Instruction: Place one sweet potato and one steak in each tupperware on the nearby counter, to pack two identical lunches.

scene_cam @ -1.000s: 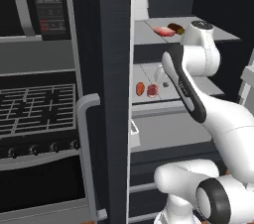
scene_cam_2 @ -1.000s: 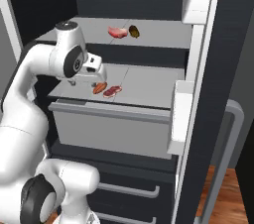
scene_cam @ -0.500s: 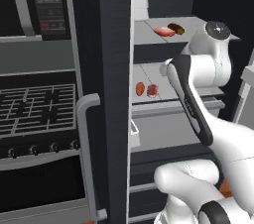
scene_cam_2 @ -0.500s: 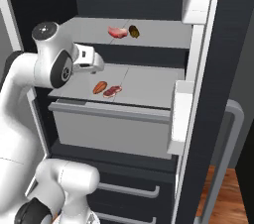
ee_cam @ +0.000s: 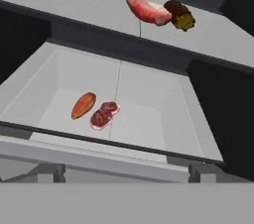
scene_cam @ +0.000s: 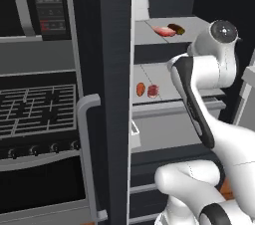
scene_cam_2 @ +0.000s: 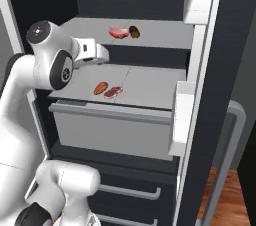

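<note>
Two fridge shelves hold the food. On the upper shelf point(ee_cam: 74, 0) a red steak point(ee_cam: 146, 11) point(scene_cam_2: 119, 32) touches a dark brown sweet potato point(ee_cam: 180, 15) point(scene_cam_2: 134, 32). On the lower shelf point(ee_cam: 149, 114) an orange sweet potato point(ee_cam: 83, 105) point(scene_cam_2: 100, 88) lies just left of a second steak point(ee_cam: 104, 114) point(scene_cam_2: 113, 91). My gripper point(scene_cam_2: 102, 54) hovers left of the shelves, at a height between them, well above the lower pair and apart from all the food. Its fingers are not discernible; nothing is held. The tupperware and the counter are out of view.
The open fridge door with white bins point(scene_cam_2: 195, 70) stands on the right. A grey drawer front point(scene_cam_2: 110, 130) juts out under the lower shelf. On the left are a dark door edge with a handle point(scene_cam: 87, 154) and a stove point(scene_cam: 35, 107).
My arm has risen and drawn back, lifting the hand from just above the lower shelf's food to a spot between the two shelves. The food has not moved.
</note>
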